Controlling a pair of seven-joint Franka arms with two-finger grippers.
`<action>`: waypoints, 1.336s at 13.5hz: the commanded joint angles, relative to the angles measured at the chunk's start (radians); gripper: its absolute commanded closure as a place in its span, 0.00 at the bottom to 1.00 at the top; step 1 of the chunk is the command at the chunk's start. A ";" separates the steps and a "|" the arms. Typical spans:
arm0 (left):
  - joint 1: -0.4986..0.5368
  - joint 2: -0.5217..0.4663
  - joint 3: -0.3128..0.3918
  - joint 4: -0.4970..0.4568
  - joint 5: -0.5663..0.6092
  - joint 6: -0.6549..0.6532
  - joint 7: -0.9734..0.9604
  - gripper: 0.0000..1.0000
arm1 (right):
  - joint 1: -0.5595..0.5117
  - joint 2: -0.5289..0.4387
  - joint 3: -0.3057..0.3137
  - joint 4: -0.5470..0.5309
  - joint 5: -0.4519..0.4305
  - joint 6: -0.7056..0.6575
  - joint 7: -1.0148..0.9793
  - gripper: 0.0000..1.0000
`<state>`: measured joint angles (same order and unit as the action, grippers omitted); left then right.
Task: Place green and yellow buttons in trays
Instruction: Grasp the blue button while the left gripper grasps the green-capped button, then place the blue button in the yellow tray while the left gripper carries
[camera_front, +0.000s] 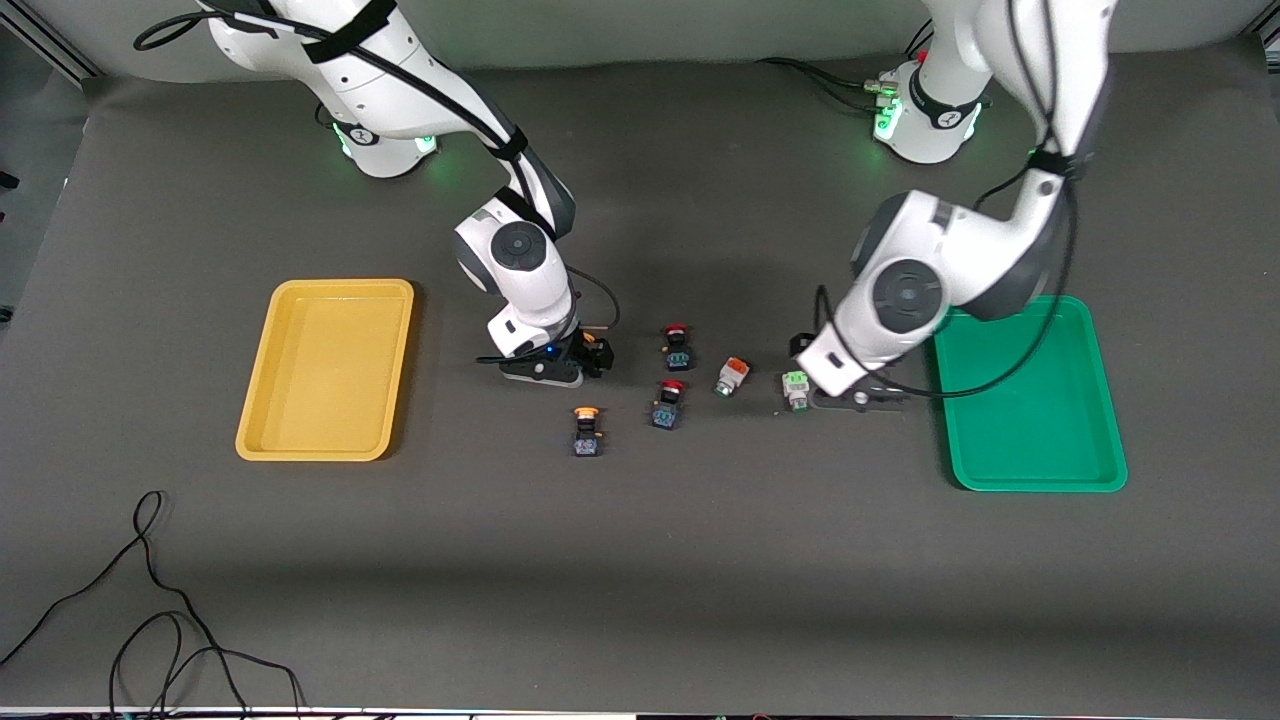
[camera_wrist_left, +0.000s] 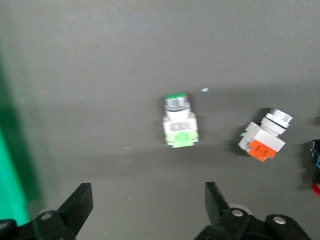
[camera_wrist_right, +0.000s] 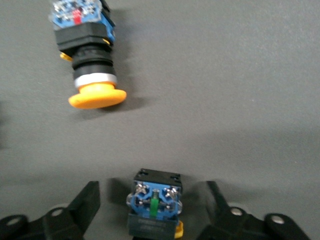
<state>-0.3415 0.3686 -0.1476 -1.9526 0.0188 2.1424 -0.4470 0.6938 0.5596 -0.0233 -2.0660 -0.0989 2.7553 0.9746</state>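
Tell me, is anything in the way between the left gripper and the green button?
Nothing visible. The left gripper hangs open over the table beside the green tray, and only bare mat lies between its fingers and the green button. The white-and-orange button sits off to one side.

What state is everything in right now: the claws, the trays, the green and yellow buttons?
Left claw: open, low beside the pale-green-capped white button.
Right claw: open, straddling a yellow-capped black button.
Pale-green-capped white button: on its side, ungripped.
Yellow-capped black button: not clamped.
Second yellow-capped button: on its side, free.
Yellow plastic tray: no buttons inside.
Green plastic tray: no buttons inside.
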 joint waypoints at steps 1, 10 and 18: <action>-0.036 0.058 0.013 -0.006 0.003 0.071 -0.045 0.00 | 0.007 -0.015 -0.009 0.015 -0.021 -0.014 -0.011 0.61; -0.048 0.190 0.014 -0.037 0.013 0.301 -0.056 0.00 | -0.002 -0.171 -0.010 0.214 -0.005 -0.495 -0.088 0.68; -0.037 0.185 0.022 -0.026 0.013 0.287 -0.062 1.00 | -0.056 -0.360 -0.341 0.209 0.145 -0.746 -0.793 0.68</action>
<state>-0.3745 0.5671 -0.1327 -1.9781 0.0216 2.4366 -0.4833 0.6332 0.2604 -0.2666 -1.7985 0.0198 2.0163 0.3509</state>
